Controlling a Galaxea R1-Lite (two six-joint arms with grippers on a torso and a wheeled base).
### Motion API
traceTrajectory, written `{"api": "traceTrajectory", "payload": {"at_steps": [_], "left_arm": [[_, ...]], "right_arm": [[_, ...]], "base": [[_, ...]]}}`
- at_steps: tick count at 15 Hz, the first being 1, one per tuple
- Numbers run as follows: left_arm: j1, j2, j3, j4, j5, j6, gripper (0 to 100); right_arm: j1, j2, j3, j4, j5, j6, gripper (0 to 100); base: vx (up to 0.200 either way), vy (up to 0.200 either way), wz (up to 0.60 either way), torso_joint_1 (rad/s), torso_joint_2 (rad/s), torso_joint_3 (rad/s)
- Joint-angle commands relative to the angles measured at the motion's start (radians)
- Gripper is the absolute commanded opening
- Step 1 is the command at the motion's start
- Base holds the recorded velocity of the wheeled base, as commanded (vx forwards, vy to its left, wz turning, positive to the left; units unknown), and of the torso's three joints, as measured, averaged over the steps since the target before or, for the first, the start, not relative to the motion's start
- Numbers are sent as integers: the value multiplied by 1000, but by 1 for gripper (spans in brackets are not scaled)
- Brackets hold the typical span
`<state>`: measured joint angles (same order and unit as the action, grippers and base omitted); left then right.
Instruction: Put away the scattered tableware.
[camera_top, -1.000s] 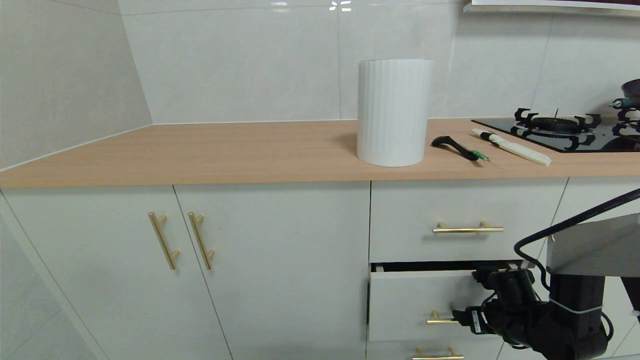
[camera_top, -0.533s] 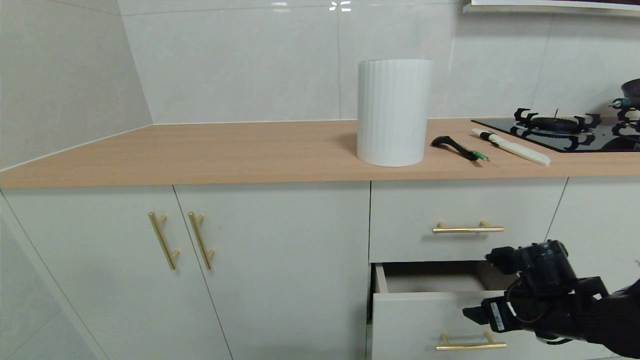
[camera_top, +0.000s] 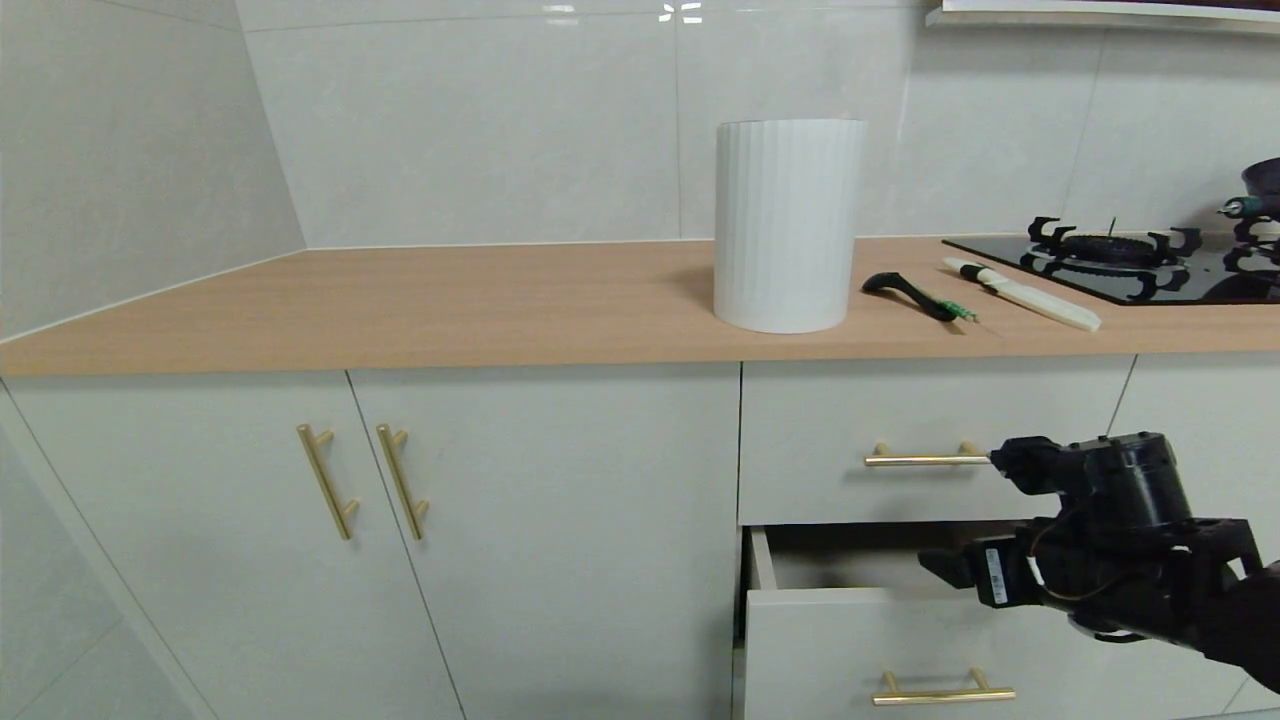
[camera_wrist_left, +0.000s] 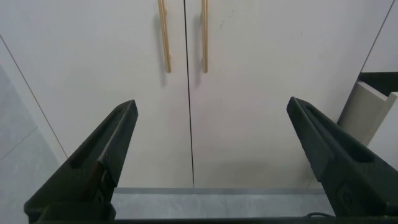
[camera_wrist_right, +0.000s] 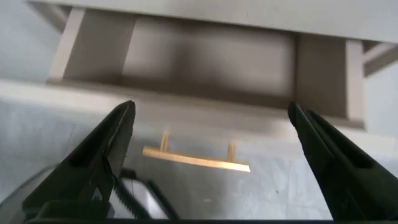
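Observation:
On the wooden counter (camera_top: 450, 310), right of a tall white ribbed holder (camera_top: 788, 225), lie a black-handled utensil with a green tip (camera_top: 915, 297) and a white knife (camera_top: 1020, 293). Below them the middle drawer (camera_top: 860, 640) stands pulled out; the part of its inside that I can see is bare (camera_wrist_right: 205, 62). My right gripper (camera_top: 975, 515) hovers open over the drawer's front edge, above the gold handle (camera_wrist_right: 196, 160), holding nothing. My left gripper (camera_wrist_left: 211, 162) is open low in front of the double cabinet doors (camera_wrist_left: 186, 74).
A gas hob (camera_top: 1130, 260) takes up the counter's far right. The top drawer (camera_top: 935, 440) is closed just above my right gripper. Two gold door handles (camera_top: 365, 480) stick out from the left cabinet. The open drawer's corner (camera_wrist_left: 373, 106) juts out beside my left gripper.
The middle drawer slid out from barely ajar to well open. My right gripper let go of its handle and rose to just below the top drawer's handle.

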<state>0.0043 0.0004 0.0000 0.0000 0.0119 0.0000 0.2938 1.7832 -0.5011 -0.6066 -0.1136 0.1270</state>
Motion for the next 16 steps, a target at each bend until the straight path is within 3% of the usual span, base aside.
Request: {"api": "traceTrajectory", "payload": {"at_steps": [1, 4, 16], "left_arm": [[0, 0, 0, 0, 0, 0, 100], [0, 0, 0, 0, 0, 0, 100], [0, 0, 0, 0, 0, 0, 100]], "right_arm": [[-1, 191, 6, -127, -38, 34, 100], [-5, 272, 22, -229, -61, 37, 100], [-5, 196, 64, -190, -51, 22, 100]], "base": [[0, 0, 0, 0, 0, 0], [0, 0, 0, 0, 0, 0], [0, 0, 0, 0, 0, 0]]}}
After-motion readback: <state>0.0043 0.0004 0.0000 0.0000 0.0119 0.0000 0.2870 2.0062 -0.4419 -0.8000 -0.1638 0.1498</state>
